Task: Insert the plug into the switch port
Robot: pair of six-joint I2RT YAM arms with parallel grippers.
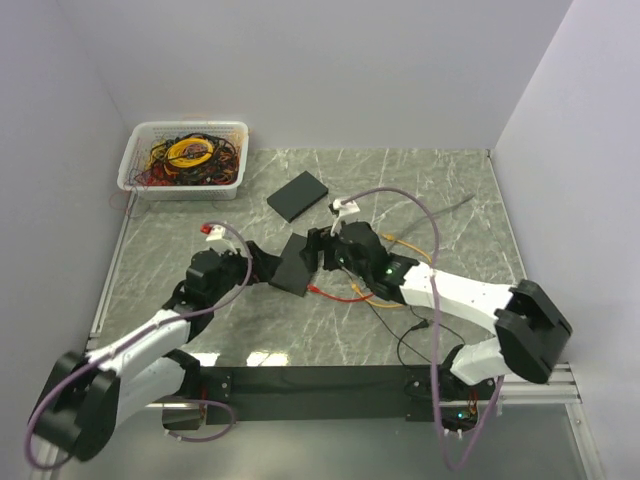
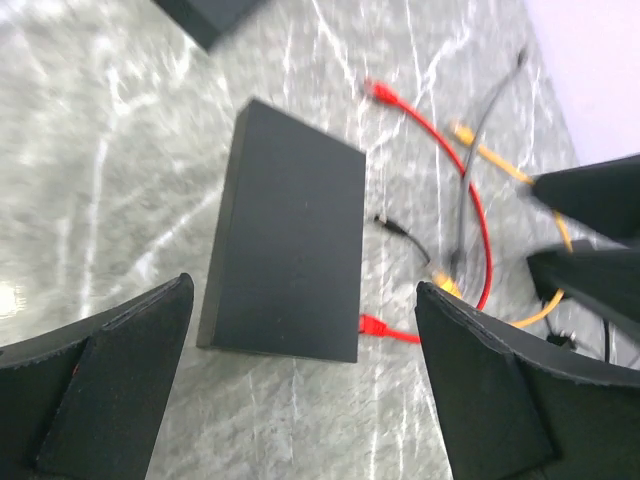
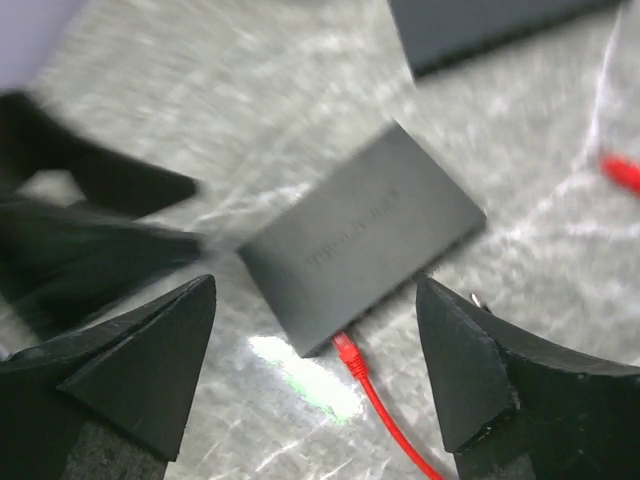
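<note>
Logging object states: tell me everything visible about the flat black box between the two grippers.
The flat black rectangular box, matte plastic by its look, lies flat on the grey marbled tabletop, turned diagonally, with faint lettering on its top. A red cable plug meets one long side near a corner; whether it is seated cannot be told.
</note>
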